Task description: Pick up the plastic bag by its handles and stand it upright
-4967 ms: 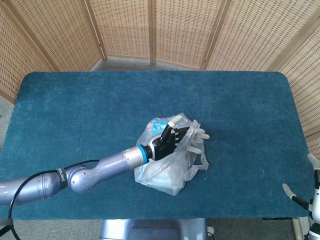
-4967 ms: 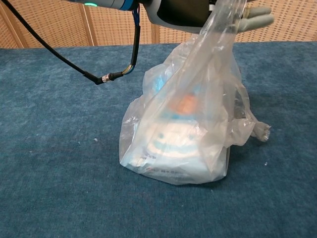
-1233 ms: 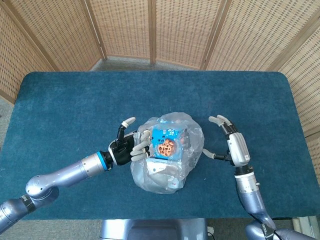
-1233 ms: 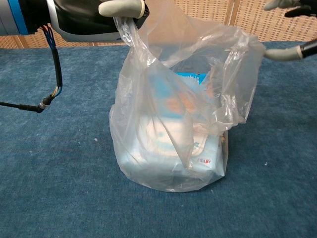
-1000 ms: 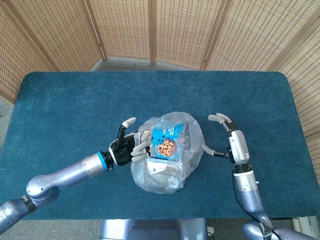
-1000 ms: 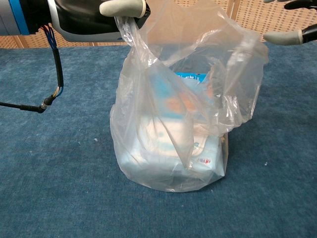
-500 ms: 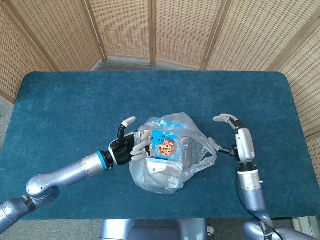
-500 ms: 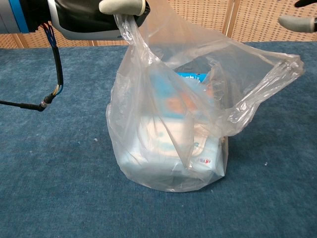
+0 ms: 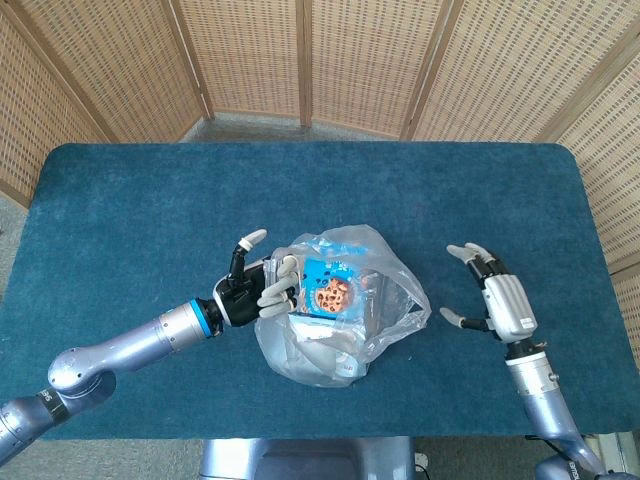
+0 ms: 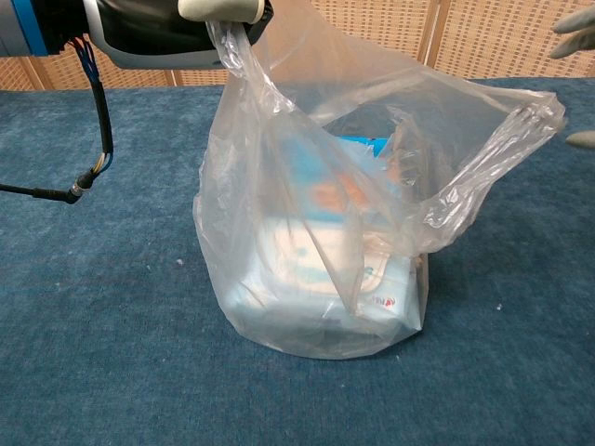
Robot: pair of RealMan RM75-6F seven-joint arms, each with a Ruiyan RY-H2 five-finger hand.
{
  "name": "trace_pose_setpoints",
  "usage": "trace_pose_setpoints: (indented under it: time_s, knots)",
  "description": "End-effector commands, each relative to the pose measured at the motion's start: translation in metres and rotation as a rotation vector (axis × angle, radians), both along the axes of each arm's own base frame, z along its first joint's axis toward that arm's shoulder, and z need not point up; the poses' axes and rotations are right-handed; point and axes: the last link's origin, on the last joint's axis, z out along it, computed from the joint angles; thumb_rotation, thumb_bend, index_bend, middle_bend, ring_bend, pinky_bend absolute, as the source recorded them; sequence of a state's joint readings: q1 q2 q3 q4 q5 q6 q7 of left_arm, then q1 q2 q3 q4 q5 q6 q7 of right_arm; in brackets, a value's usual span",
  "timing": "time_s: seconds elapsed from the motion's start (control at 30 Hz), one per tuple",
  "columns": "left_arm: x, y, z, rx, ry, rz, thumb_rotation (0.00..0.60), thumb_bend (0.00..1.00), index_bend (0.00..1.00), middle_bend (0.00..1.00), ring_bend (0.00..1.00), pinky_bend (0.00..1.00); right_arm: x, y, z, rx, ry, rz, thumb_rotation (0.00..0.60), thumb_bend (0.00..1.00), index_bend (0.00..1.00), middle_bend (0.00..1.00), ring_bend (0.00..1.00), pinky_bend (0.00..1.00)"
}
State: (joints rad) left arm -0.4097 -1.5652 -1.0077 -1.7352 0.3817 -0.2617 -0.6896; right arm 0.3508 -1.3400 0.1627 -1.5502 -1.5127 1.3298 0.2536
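Clear plastic bag stands on the blue table with its boxed goods inside, one handle pinched up in my left hand. Its other handle sags loose toward my right hand, which hangs beside it, fingers spread, holding nothing. I judge the bag nearly upright; next, my right hand should catch that loose handle.
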Motion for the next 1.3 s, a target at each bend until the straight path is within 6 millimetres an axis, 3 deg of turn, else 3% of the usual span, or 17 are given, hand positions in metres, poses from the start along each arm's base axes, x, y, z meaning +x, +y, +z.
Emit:
trace_pose_setpoints:
  time_s: [0.03,0.37,0.6,0.87,1.3]
  knots:
    - [0.002,0.001,0.000,0.002,-0.003,0.000,0.000,0.33,0.66,0.84,0.96,0.94,0.008,0.002,-0.009,0.018,-0.024,0.012,0.600,0.19,0.13,0.20,0.12,0.11]
    - [0.014,-0.002,-0.003,-0.005,-0.016,-0.032,0.000,0.33,0.66,0.84,0.96,0.94,0.033,-0.013,-0.026,-0.033,-0.092,0.054,0.600,0.17,0.11,0.20,0.12,0.11]
    - [0.016,0.000,-0.002,0.010,-0.018,-0.035,0.000,0.33,0.66,0.84,0.96,0.94,0.043,-0.012,-0.033,-0.002,-0.094,0.074,0.600,0.17,0.10,0.19,0.11,0.11]
    - [0.014,0.001,0.002,0.021,-0.017,-0.041,0.000,0.33,0.66,0.84,0.96,0.94,0.038,-0.008,-0.042,0.051,-0.054,0.058,0.599,0.16,0.07,0.19,0.11,0.10]
    - [0.016,0.001,-0.003,0.015,-0.018,-0.044,0.000,0.33,0.66,0.84,0.96,0.94,0.067,-0.010,-0.049,0.101,-0.183,0.127,0.600,0.12,0.07,0.18,0.11,0.10]
